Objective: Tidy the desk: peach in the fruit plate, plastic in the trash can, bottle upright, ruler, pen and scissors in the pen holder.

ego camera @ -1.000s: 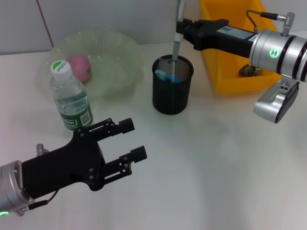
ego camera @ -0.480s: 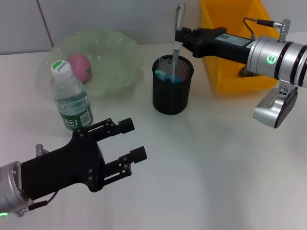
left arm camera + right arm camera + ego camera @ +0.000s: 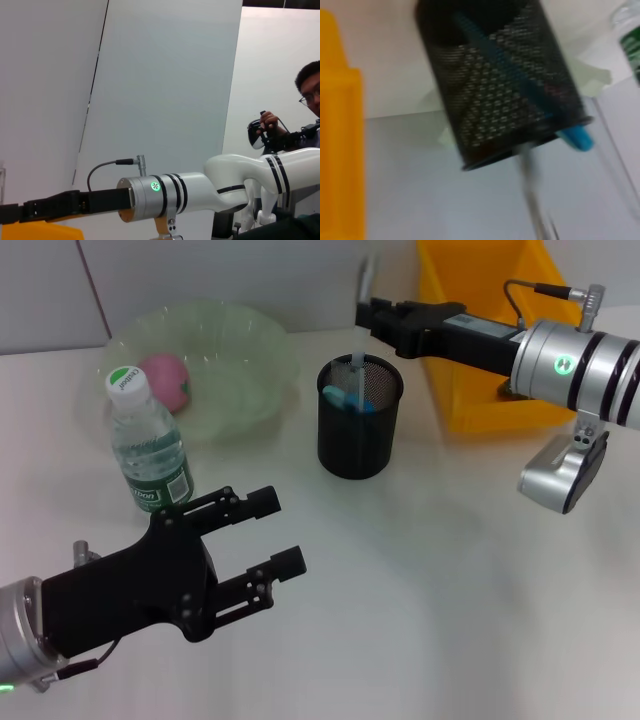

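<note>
Above the pen holder point(image 3: 360, 416) the right end effector point(image 3: 372, 312) clamps a pen point(image 3: 366, 280); label unreadable

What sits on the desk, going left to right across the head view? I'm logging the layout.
Bottle → peach in the fruit plate → pen holder → yellow bin.

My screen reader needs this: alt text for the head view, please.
Right pincer hovers just behind the black mesh pen holder, where a pen stands. Peach sits in the fruit plate, bottle upright, left pincer open near the table's front.
</note>
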Controlling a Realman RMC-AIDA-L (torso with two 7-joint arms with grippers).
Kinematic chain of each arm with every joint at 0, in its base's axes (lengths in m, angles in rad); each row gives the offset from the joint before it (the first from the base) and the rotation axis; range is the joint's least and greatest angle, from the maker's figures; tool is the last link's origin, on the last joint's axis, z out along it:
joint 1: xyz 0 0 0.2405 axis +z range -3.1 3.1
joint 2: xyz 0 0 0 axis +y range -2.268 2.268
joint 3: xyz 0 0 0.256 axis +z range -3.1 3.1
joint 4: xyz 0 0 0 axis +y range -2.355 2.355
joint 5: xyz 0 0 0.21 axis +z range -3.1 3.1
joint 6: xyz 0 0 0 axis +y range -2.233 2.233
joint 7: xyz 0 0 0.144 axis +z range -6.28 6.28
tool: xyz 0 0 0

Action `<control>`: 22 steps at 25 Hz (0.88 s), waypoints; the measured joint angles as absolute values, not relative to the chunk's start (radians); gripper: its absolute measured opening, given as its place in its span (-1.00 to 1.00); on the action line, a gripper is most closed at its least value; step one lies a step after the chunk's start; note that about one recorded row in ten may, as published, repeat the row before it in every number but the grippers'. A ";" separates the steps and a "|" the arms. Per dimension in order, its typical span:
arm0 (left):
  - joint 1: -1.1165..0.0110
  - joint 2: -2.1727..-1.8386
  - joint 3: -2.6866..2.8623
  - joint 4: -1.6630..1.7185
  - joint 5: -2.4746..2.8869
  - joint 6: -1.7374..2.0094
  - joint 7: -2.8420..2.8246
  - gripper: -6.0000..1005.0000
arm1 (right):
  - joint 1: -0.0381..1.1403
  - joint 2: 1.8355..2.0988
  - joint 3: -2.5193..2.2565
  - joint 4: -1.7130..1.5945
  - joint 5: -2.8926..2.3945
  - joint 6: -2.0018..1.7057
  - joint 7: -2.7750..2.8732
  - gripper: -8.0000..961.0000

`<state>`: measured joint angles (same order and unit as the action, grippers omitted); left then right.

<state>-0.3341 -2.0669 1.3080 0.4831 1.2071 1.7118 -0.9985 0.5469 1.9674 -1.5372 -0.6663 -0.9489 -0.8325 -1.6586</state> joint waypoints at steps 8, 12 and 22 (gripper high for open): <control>-0.340 -2.066 1.309 0.484 1.207 1.714 -1.001 0.27 | 0.558 1.964 -1.530 -0.639 -0.923 -0.903 -1.650 -0.35; -0.341 -2.066 1.309 0.483 1.208 1.714 -1.001 0.27 | 0.551 1.964 -1.557 -0.636 -0.770 -0.948 -1.647 -0.08; -0.343 -2.066 1.310 0.486 1.207 1.719 -1.002 0.27 | 0.477 1.971 -1.717 -0.723 -0.316 -0.986 -1.452 0.11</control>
